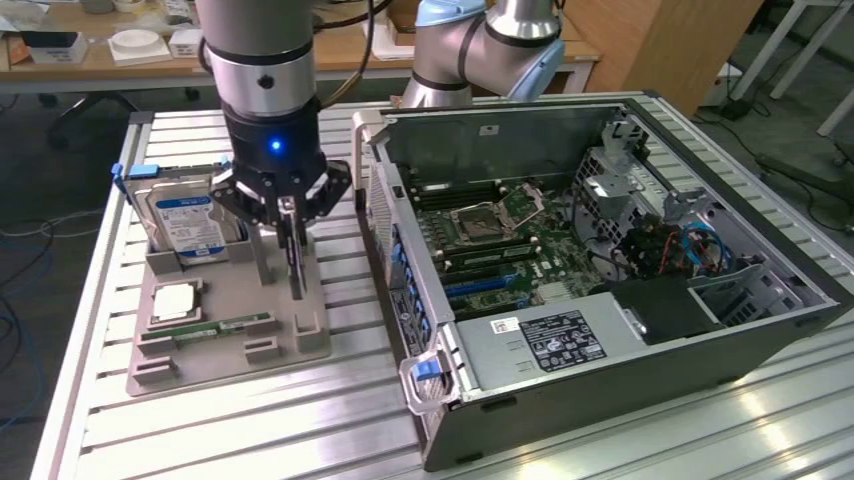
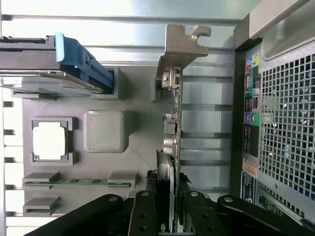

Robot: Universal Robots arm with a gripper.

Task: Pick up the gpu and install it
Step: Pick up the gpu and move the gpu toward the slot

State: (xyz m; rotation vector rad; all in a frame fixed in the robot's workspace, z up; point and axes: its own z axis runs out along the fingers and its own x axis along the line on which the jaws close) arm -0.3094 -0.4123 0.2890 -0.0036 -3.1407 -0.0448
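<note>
The gpu (image 1: 296, 270) hangs on edge from my gripper, just above the grey parts holder (image 1: 327, 340), just beside the open computer case (image 1: 441, 400). In the wrist view the gpu (image 2: 173, 118) shows edge-on, a thin card with its silvery bracket (image 2: 179, 46) at the far end. My gripper (image 1: 290, 225) comes straight down over it and is shut on the gpu's upper edge, with black fingers (image 2: 147, 209) pressing on both sides of the card near my gripper (image 2: 168, 199). The card's lower edge has left the holder.
On the holder sit a hard drive (image 1: 187, 225) with a blue clip (image 2: 81, 61), a CPU (image 1: 178, 300) and a green RAM stick (image 1: 220, 327). Inside the case lies the motherboard (image 1: 507, 240). Behind the case stands a second arm (image 1: 481, 50).
</note>
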